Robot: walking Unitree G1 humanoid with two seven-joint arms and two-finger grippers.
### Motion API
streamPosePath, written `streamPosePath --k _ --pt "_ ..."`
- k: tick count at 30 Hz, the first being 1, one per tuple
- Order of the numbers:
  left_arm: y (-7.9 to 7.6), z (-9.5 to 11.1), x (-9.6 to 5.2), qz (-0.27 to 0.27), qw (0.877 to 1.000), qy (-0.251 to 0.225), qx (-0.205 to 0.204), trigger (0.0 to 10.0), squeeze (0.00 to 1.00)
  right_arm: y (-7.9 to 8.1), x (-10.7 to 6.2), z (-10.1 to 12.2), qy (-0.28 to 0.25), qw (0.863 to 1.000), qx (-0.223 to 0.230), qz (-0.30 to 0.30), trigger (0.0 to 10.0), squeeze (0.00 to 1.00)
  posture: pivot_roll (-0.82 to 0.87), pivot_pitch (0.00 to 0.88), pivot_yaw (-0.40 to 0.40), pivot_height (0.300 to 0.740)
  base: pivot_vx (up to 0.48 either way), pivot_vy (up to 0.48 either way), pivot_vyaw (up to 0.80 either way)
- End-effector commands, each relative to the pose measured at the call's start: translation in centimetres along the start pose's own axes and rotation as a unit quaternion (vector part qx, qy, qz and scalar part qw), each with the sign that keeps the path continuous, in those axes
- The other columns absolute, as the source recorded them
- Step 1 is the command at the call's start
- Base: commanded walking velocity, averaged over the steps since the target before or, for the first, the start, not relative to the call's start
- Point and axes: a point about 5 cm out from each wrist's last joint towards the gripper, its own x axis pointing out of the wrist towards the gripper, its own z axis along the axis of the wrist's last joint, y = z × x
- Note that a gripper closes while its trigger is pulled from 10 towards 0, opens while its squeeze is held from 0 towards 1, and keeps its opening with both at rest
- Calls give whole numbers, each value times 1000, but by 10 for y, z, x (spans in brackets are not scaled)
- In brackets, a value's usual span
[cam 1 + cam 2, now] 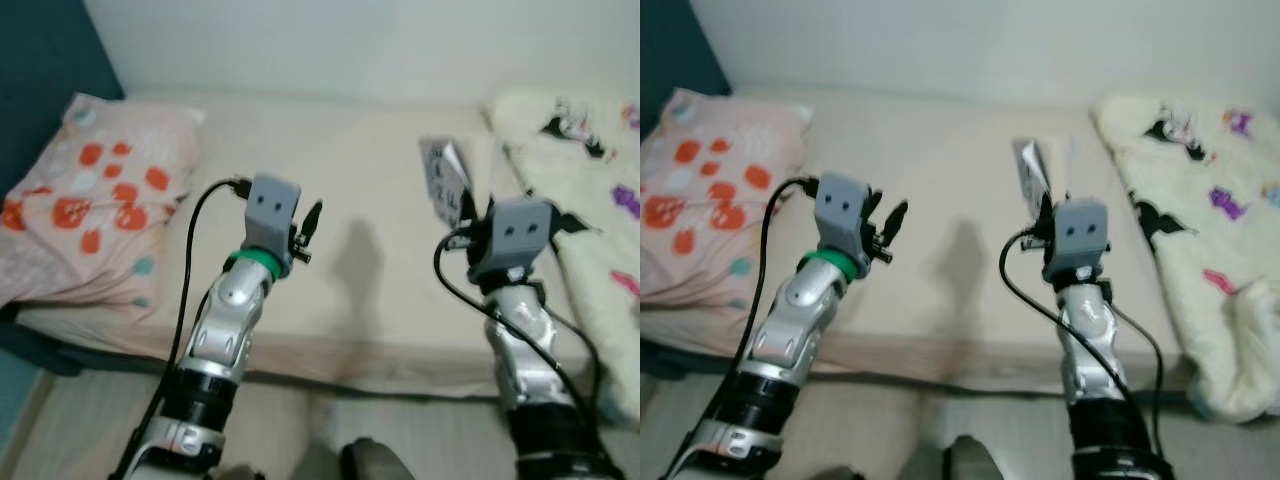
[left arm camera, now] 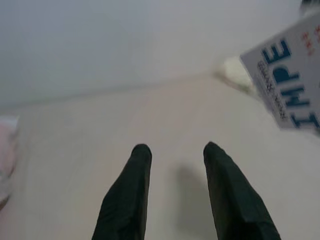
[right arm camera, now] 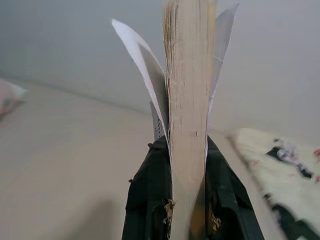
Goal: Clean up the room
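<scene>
Paperback book [image 3: 187,100], white-covered with blue lettering and yellowed page edges, stands upright in the right gripper [image 3: 187,150], whose jaws pinch it from both sides while the thin covers splay outward above. It is held above the right half of a beige-sheeted bed [image 1: 340,190], near its front edge. The left gripper [image 2: 175,165] hovers over the middle of the mattress with its jaws spread and nothing between them; its shadow falls on the sheet ahead. A pink pillow with orange and teal spots [image 1: 90,200] lies at the left end of the bed against a dark teal headboard [image 1: 40,60]. A fluffy cream blanket with black and purple cartoon prints [image 1: 1200,220] covers the right side, just beside the book. A pale wall [image 1: 350,40] runs along the far edge.
</scene>
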Motion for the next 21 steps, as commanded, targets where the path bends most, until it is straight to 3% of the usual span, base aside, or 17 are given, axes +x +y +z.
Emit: streamPosePath --k 1,8,11,21 --pt "1 -1 0 0 1000 3 2 10000 0 0 2 7 -21 1000 4 -3 10000 0 -108 0 43 720 0 431 0" --pt "0 1 1 -3 1000 -5 16 10000 0 0 1 7 -21 1000 5 -5 10000 0 -108 0 46 720 0 340 0" --pt "-3 2 0 -11 999 -18 43 10000 0 0 1 7 -21 1000 4 -6 10000 0 -109 1 47 720 0 -480 0" --pt "-5 1 -1 -16 999 -15 42 10000 0 0 0 6 -20 1000 4 -7 10000 0 -109 3 48 720 0 -468 0"
